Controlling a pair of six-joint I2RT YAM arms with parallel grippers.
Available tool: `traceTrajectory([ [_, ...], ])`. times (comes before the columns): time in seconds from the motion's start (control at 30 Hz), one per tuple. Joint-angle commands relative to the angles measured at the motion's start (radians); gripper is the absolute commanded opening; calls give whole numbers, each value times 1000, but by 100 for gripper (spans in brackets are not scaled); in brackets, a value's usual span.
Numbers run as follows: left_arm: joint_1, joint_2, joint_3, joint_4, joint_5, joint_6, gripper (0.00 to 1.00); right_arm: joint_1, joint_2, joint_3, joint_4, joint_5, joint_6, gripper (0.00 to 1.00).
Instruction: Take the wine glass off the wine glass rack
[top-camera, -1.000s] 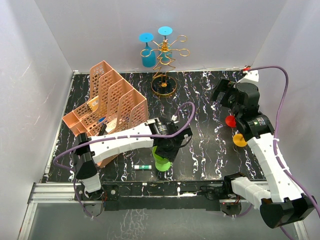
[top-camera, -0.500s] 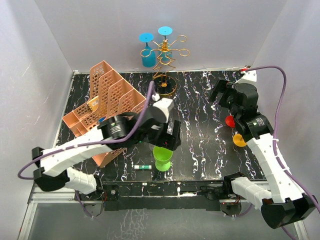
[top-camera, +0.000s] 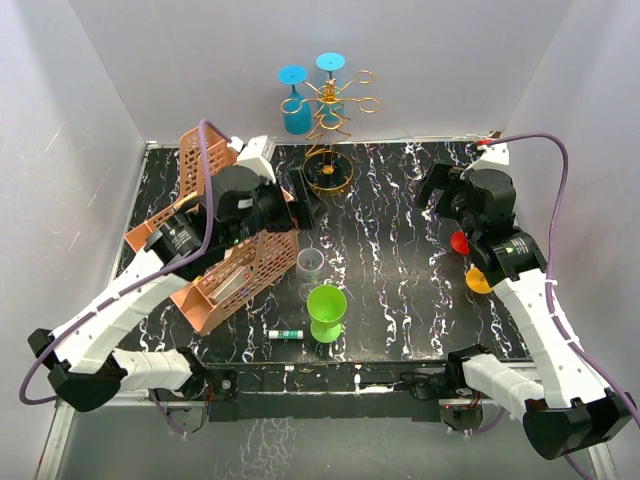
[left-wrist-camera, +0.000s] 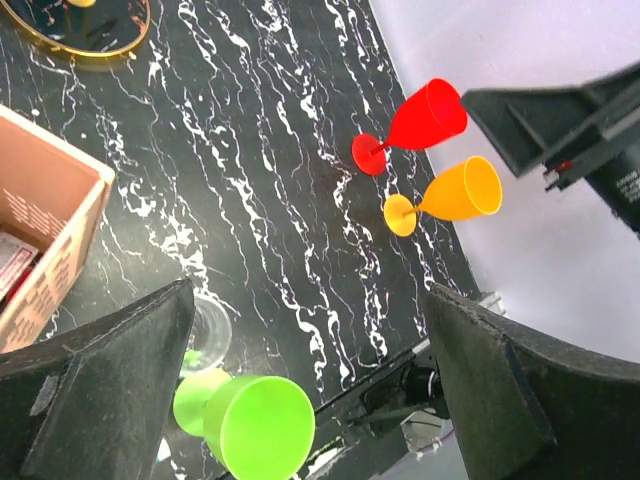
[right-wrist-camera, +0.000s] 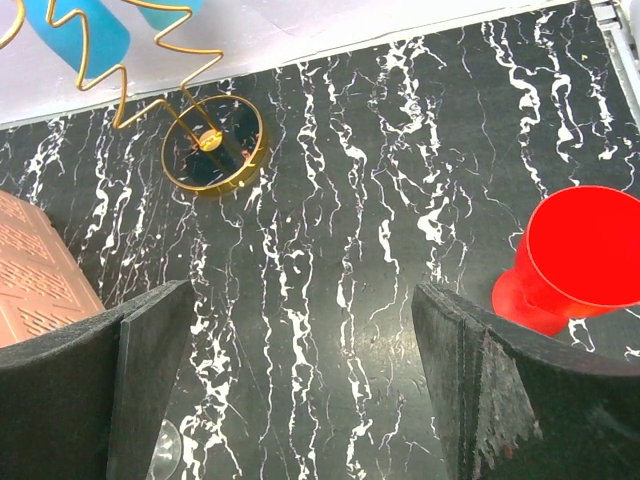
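The gold wire wine glass rack (top-camera: 331, 112) stands at the table's far edge, its ring base (right-wrist-camera: 212, 145) on the black marble top. Two blue wine glasses (top-camera: 297, 112) hang upside down from its left arms; both show in the right wrist view (right-wrist-camera: 85, 30). My left gripper (top-camera: 300, 200) hovers open and empty beside the pink organizer, short of the rack base. In its wrist view the left gripper (left-wrist-camera: 310, 390) looks down on a green glass (left-wrist-camera: 250, 425) standing free. My right gripper (top-camera: 440, 192) is open and empty at the right, facing the rack.
A pink mesh organizer (top-camera: 225, 240) fills the left side. A clear glass (top-camera: 311, 265) stands just behind the green glass (top-camera: 326, 312). A red glass (top-camera: 460, 241) and an orange glass (top-camera: 480, 280) stand near the right arm. A white marker (top-camera: 285, 333) lies near the front edge.
My left gripper opened and let go of the green glass, then rose and swung back and left toward the organizer. The green glass stays upright. The right arm has barely moved.
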Motion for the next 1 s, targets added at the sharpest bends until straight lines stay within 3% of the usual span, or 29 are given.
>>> traceTrajectory([
  [0.0, 87, 61, 103, 41, 98, 64, 97, 7, -22, -6, 34, -44, 21, 99],
  [0.57, 487, 374, 344, 214, 363, 27, 97, 7, -32, -12, -42, -175, 86, 99],
  [0.97, 558, 738, 766, 177, 277, 72, 97, 5, -7, -25, -41, -177, 84, 99],
])
